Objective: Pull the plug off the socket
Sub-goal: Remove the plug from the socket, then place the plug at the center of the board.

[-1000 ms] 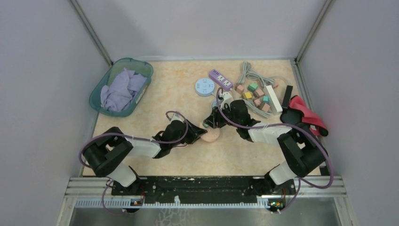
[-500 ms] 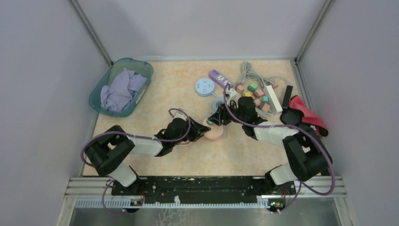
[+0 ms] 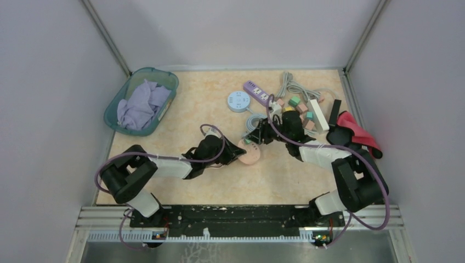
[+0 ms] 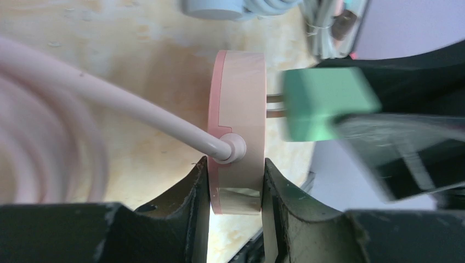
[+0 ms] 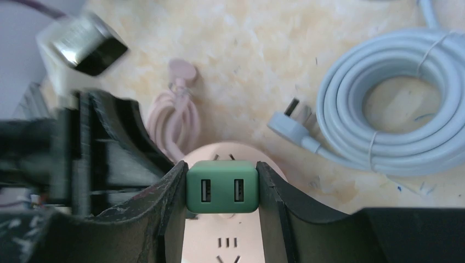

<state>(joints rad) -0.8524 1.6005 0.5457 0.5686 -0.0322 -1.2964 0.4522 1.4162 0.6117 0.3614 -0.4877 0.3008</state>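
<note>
Bright, even light; wrist views blur up close.

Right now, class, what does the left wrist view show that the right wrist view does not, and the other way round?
Only the left wrist view shows the metal prongs bared between the green plug and the pink socket, so the plug sits partly out. Only the right wrist view shows the plug's two USB ports. Both views show the plug, the socket and the socket's pink cord.
</note>
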